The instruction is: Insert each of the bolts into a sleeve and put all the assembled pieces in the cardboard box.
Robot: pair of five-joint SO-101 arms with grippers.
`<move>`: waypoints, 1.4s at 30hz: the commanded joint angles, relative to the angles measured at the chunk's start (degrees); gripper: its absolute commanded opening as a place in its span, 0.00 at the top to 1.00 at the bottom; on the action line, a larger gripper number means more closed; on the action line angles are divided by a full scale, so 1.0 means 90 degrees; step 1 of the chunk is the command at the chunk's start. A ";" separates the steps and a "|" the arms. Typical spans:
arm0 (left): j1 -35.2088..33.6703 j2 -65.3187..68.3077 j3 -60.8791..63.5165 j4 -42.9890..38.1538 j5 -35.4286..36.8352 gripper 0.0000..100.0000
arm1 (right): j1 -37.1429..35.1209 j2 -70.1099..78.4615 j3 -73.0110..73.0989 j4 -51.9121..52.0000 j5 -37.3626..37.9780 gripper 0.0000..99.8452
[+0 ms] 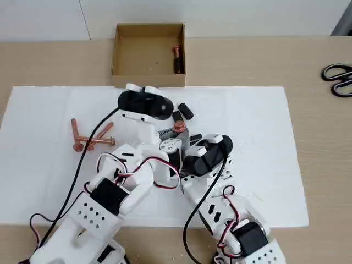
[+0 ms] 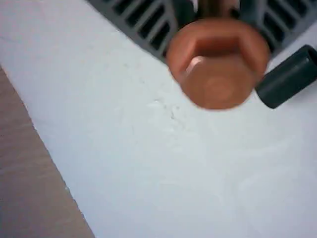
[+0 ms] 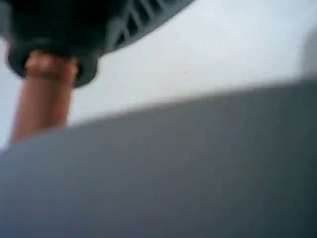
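My two grippers meet at the middle of the white sheet. My left gripper [image 1: 175, 122] is shut on a copper bolt [image 2: 218, 64], whose hexagonal head faces the left wrist camera. My right gripper [image 1: 177, 142] is shut on a black sleeve [image 3: 49, 54], and the bolt's shank [image 3: 42, 104] runs into it. A loose black sleeve [image 1: 186, 110] lies on the sheet just beyond them. Three loose bolts [image 1: 88, 138] lie crossed at the left. The cardboard box [image 1: 124, 55] at the back holds one assembled piece [image 1: 177, 59].
The white sheet [image 1: 264, 143] covers most of the wooden table. Black scissors [image 1: 338, 80] lie at the far right edge. Cables from both arms trail over the near part of the sheet.
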 commanded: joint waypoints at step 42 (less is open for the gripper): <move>-0.0498 -0.0117 -0.1919 0.2989 0.0078 0.70 | 0.0034 -0.0142 -0.0068 -0.0142 -0.0039 1.00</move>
